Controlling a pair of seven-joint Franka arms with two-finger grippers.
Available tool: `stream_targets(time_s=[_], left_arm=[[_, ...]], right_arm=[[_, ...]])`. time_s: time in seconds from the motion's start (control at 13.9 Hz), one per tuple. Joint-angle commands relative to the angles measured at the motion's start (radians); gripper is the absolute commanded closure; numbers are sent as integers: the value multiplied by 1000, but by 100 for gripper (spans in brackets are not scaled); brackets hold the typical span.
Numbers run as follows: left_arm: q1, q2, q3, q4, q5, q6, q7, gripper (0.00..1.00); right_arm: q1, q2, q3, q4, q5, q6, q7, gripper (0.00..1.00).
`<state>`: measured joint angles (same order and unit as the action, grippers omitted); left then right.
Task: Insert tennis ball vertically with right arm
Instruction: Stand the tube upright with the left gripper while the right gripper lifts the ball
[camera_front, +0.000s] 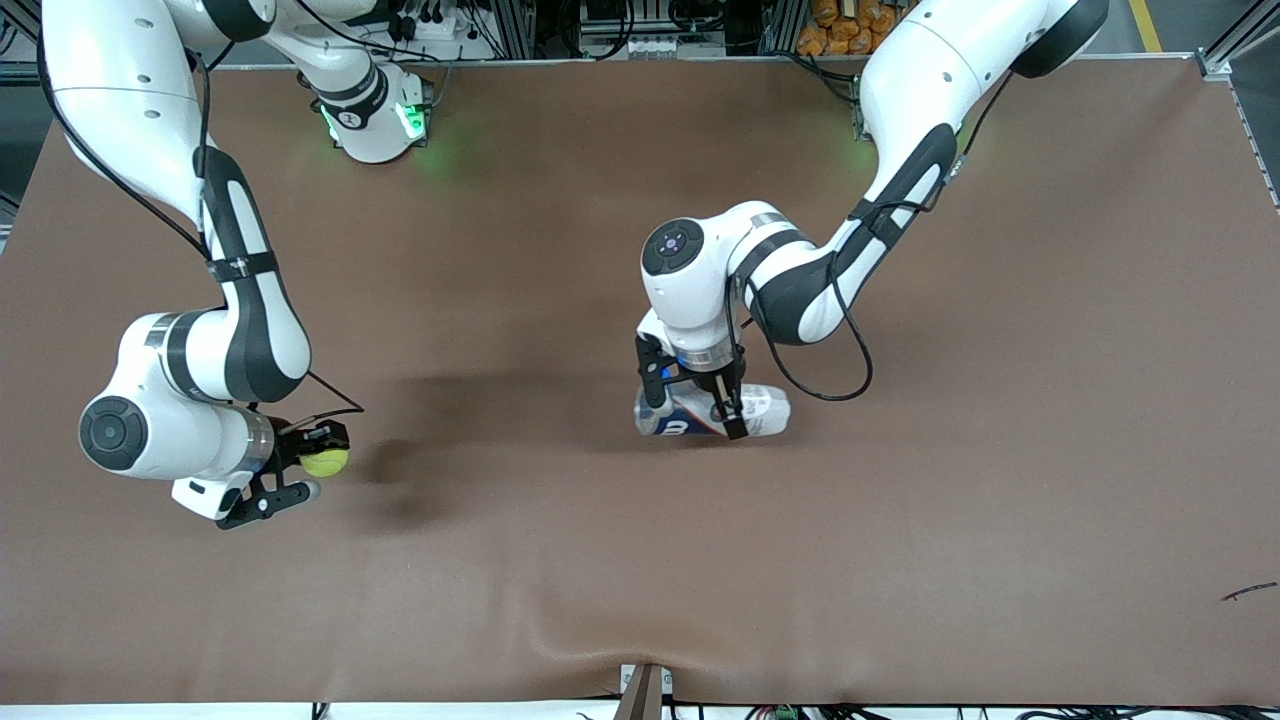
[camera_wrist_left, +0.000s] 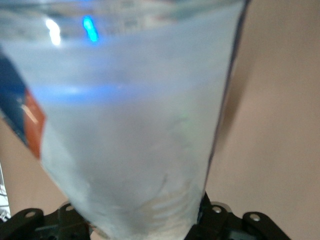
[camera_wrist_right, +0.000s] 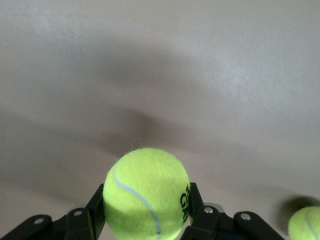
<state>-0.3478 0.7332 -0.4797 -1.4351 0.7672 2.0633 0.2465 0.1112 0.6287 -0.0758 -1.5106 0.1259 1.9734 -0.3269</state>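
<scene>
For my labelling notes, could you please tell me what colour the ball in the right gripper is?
Yellow-green felt tennis ball with a pale seam; right wrist view shows it best.

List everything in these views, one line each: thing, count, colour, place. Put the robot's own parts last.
tennis ball: one, yellow-green, held in the right pincer toward the right arm's end of the table.
second tennis ball: one, yellow-green, only partly visible at the edge of the right wrist view, on the table.
ball can: one, clear with a white, blue and red label, held in the left pincer at mid-table, lying tilted as the front view shows it.
table: one, brown covering, under everything.
dark scrap: one, thin and dark, on the table at the left arm's end, near the front camera.
right pincer: one, black, shut on the tennis ball.
left pincer: one, black, shut on the ball can.
</scene>
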Motion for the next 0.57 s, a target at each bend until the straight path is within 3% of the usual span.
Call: stream_targets(time_s=[0.0, 0.5], left_arm=[[-11, 21, 3, 8, -19, 130, -81, 26], [-34, 127, 9, 2, -16, 544, -253, 26]], right_arm=[[13, -38, -4, -19, 35, -30, 52, 61], [31, -60, -4, -23, 89, -62, 147, 61]])
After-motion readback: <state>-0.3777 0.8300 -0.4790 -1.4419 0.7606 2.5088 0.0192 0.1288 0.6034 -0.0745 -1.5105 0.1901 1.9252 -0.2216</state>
